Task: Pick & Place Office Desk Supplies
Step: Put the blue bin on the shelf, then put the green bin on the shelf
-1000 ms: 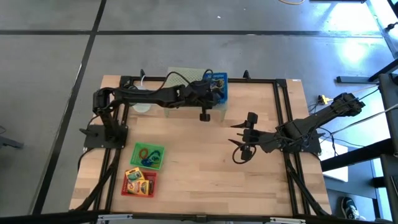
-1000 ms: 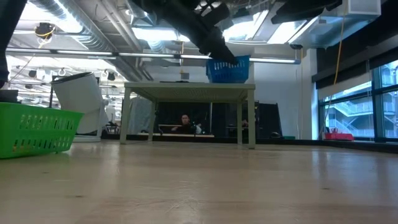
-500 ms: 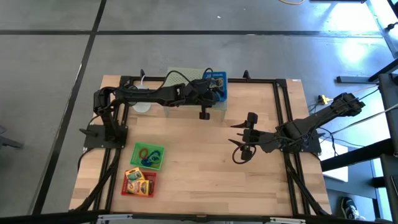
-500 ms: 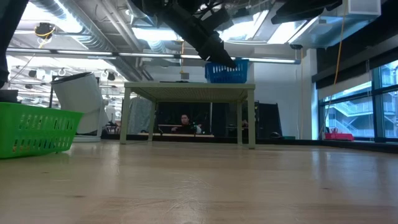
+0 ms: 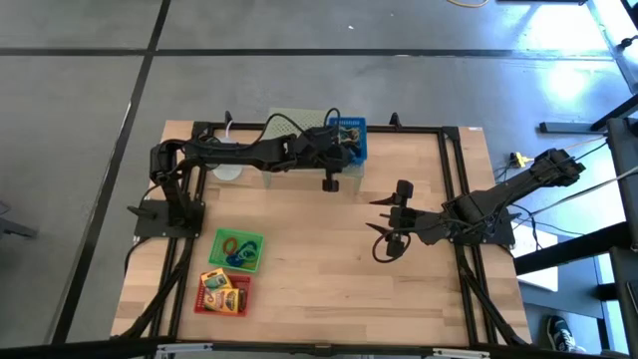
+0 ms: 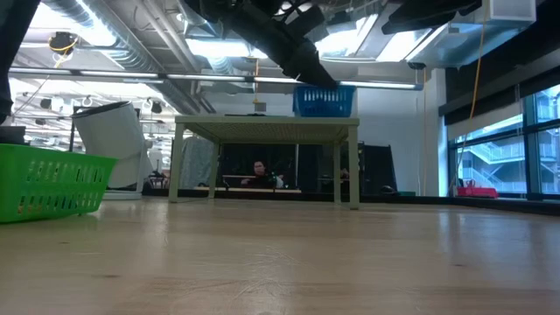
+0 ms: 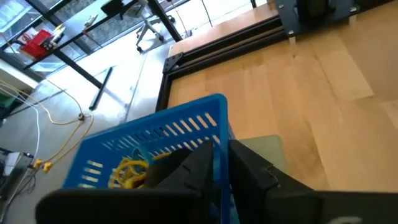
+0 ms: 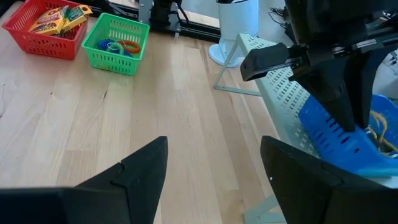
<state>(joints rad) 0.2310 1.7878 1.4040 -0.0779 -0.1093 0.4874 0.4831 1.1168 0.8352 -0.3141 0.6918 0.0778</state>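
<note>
Pinching the blue basket (image 7: 155,134) wall, the left gripper (image 7: 221,165); right gripper (image 5: 391,221) spread (mid-table)

We get even, bright overhead light on the surface (image 5: 319,249), shadows soft. Glare patch on the floor (image 5: 558,75) far right in the high view. Low view: ceiling lights (image 6: 350,35) blow out, near surface blurred. Right wrist view: its own fingers (image 8: 140,177) dark and out of focus.

Pale wood, slotted plastic

The table (image 5: 329,269) is smooth matt blond wood (grain visible). Blue basket (image 7: 149,140), green basket (image 8: 117,43) and red basket (image 8: 42,30) look like slotted, slightly glossy plastic; the arms are matt black.
</note>
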